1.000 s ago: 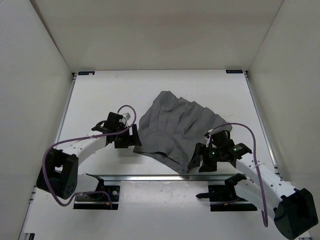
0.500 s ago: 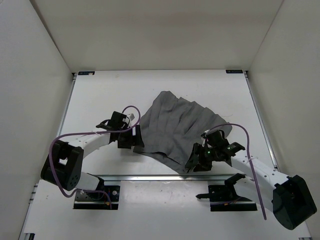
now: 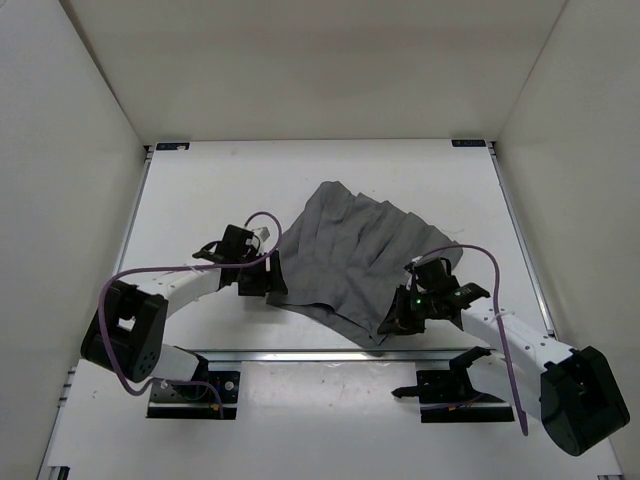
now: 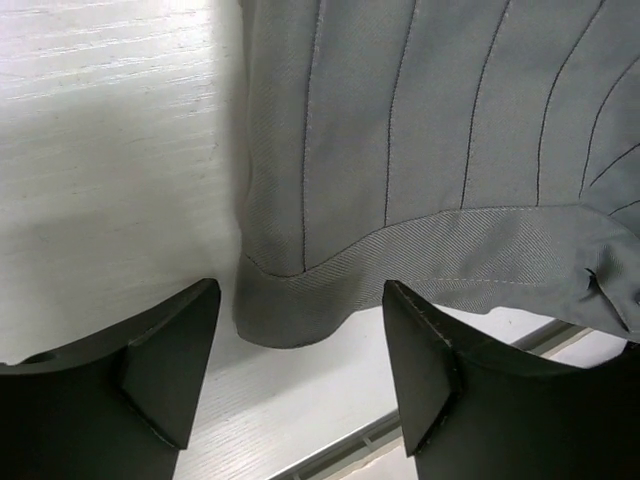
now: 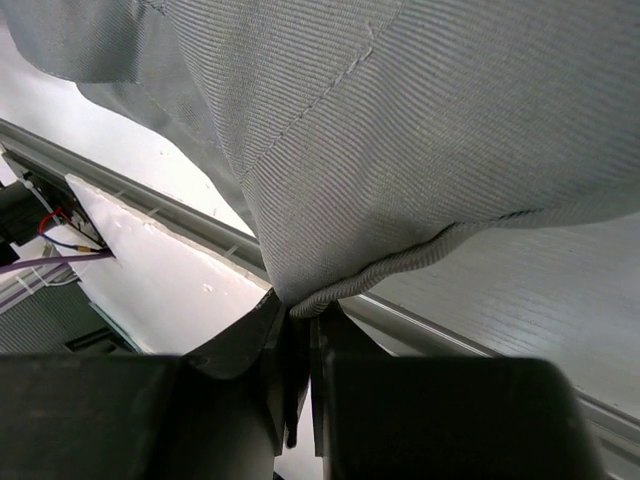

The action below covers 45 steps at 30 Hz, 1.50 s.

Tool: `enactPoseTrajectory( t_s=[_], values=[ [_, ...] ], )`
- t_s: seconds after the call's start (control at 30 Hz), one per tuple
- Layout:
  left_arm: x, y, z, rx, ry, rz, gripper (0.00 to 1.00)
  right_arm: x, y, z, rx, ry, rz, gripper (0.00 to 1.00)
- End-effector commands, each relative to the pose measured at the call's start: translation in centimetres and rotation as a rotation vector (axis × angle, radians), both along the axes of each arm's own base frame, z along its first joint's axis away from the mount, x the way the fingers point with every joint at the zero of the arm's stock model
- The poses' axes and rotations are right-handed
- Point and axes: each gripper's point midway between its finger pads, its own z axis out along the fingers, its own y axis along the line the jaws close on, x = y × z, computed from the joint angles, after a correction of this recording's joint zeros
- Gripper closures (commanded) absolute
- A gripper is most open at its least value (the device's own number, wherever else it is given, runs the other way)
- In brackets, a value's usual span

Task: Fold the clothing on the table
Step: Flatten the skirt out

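Left gripper [image 4: 300, 312], fingers apart, sits at the clothing's [image 3: 350, 250] near-left corner without pinching it. I see the clothing lying wrinkled on the table [image 3: 200, 190]. Right gripper [image 5: 298, 322] is clamped on the clothing's near-right hem, with the metal rail [image 3: 300, 354] just beyond the clothing's near edge.

The clothing [image 3: 350, 255] is plain mid-grey, with a fine ribbed weave and thin darker seam lines fanning across it. The table [image 3: 200, 200] is matte white with silver rails [image 3: 300, 354]. My left gripper [image 4: 300, 300] and right gripper [image 5: 300, 322] are black, my cables [image 3: 470, 249] purple, and a light [image 3: 416, 302] on my right wrist glows green.
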Motion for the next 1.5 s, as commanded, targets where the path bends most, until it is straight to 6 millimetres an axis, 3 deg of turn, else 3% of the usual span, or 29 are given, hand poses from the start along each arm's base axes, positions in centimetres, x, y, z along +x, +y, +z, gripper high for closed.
enactPoseTrajectory(
  t_s=[0.0, 0.23, 0.33, 0.37, 0.57, 0.7, 0.77, 0.83, 0.97, 1.03, 1.1, 1.13, 1.2, 1.23, 1.3, 1.33, 1.37, 1.4, 1.43, 1.47],
  values=[
    [-2.1, 0.2, -1.9, 0.019, 0.058, 0.007, 0.23, 1.2, 0.2, 1.2, 0.026, -0.065, 0.0, 1.0],
    [-2.6, -0.4, -2.9, 0.02, 0.086, -0.002, 0.65, 1.2, 0.0, 1.4, 0.035, -0.078, -0.017, 1.0],
    [-2.5, -0.2, -2.5, 0.02, 0.078, 0.016, 0.95, 1.7, -0.2, 1.6, 0.026, -0.101, -0.014, 1.0],
    [-2.3, 0.1, -2.3, 0.026, 0.072, 0.025, 1.0, 1.8, -0.5, 1.4, 0.019, -0.095, -0.03, 1.0],
    [-1.1, 2.0, 1.1, 0.035, 0.015, 0.103, 1.0, 5.5, -2.7, 2.8, -0.037, -0.165, -0.076, 1.0],
    [-0.8, 3.1, 3.7, 0.009, -0.053, 0.162, 1.0, 10.2, -4.3, 5.2, -0.053, -0.264, -0.102, 1.0],
    [-1.1, 2.9, 4.0, -0.022, -0.052, 0.185, 1.0, 12.3, -4.5, 6.3, -0.058, -0.314, -0.077, 1.0],
    [-1.5, 2.4, 4.2, -0.049, -0.052, 0.181, 1.0, 13.4, -4.0, 6.2, -0.053, -0.318, -0.048, 1.0],
    [-1.8, 1.3, 3.4, -0.094, -0.035, 0.164, 1.0, 14.6, -2.3, 3.8, -0.059, -0.283, 0.033, 1.0],
    [-0.2, 1.2, 2.8, -0.097, -0.035, 0.173, 1.0, 15.9, -1.8, 2.5, -0.031, -0.264, 0.039, 1.0],
    [2.8, 1.8, 2.8, -0.062, -0.057, 0.177, 1.0, 19.7, -1.3, 4.8, 0.024, -0.321, 0.039, 1.0],
    [5.8, 1.6, 4.2, -0.057, -0.089, 0.181, 1.0, 20.8, -1.8, 4.1, 0.012, -0.289, 0.03, 1.0],
    [12.5, 0.6, 10.0, -0.05, -0.253, 0.132, 1.0, 27.9, -2.4, 10.2, -0.042, -0.479, 0.036, 1.0],
    [14.1, 0.8, 9.6, -0.022, -0.244, 0.117, 1.0, 29.2, -2.6, 10.6, -0.065, -0.466, 0.042, 1.0],
    [20.9, 0.4, 19.2, -0.045, -0.475, 0.119, 1.0, 35.9, -3.6, 21.0, -0.125, -0.733, 0.029, 1.0],
    [23.3, 0.9, 24.2, -0.047, -0.579, 0.142, 1.0, 38.0, -3.8, 26.0, -0.15, -0.836, 0.012, 0.99],
    [24.6, 1.1, 24.9, -0.026, -0.596, 0.155, 1.0, 39.2, -4.4, 26.6, -0.167, -0.835, -0.005, 1.0],
    [26.0, 1.6, 30.2, -0.038, -0.715, 0.179, 1.0, 40.0, -5.2, 32.5, -0.168, -0.978, -0.04, 1.0],
    [26.9, 2.3, 31.9, -0.037, -0.755, 0.215, 1.0, 40.5, -5.5, 35.6, -0.147, -1.062, -0.06, 1.0],
    [27.4, 2.6, 35.5, -0.065, -0.842, 0.228, 1.0, 40.7, -6.9, 38.1, -0.143, -1.136, -0.099, 1.0]
  ],
)
